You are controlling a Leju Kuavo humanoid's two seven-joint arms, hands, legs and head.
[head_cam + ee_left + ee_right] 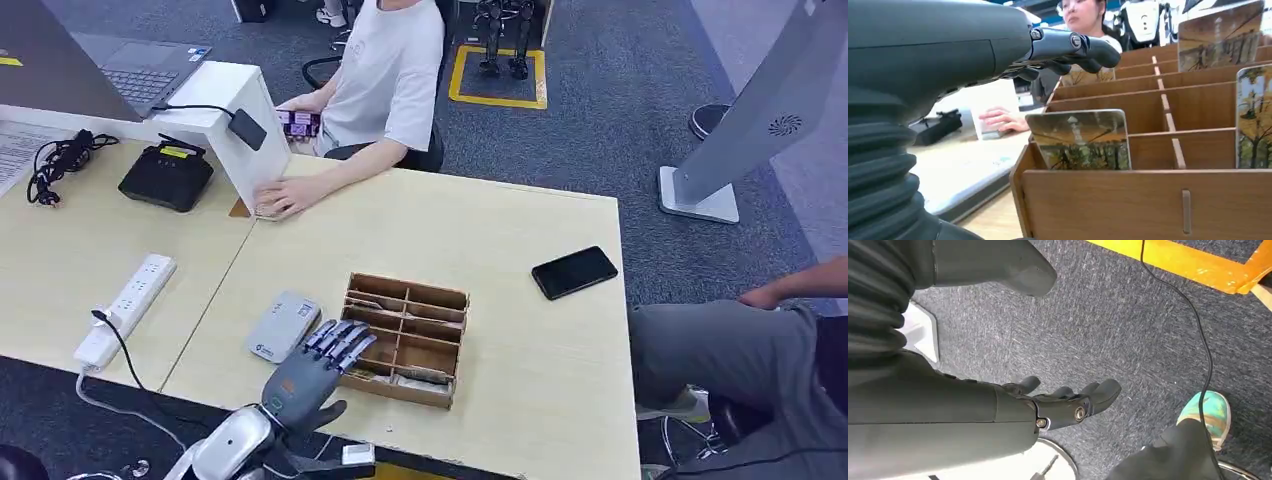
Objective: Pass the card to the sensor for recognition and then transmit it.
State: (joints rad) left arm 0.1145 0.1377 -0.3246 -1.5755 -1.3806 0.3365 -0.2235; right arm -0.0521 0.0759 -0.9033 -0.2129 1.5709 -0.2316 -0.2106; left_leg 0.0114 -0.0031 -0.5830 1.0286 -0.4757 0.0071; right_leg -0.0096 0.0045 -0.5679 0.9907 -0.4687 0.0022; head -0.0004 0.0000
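Left hand (pixel 318 366) empty, fingers (pixel 1083 47) spread and extended over near-left corner of wooden card box (pixel 452 300). Nearest card (pixel 1079 140) upright in slot just below fingertips; not yet gripped. Grey sensor (pixel 284 325) just beside fingers, unused. Right hand (pixel 1058 405) hanging over floor, loosely spread, empty. Pickup, recognition and handover all outstanding.

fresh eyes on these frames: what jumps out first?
The left hand, fingers apart and holding nothing, hovers at the near left corner of the wooden card organizer on the pale table. Picture cards stand upright in its slots, and the grey sensor lies flat just left of it.
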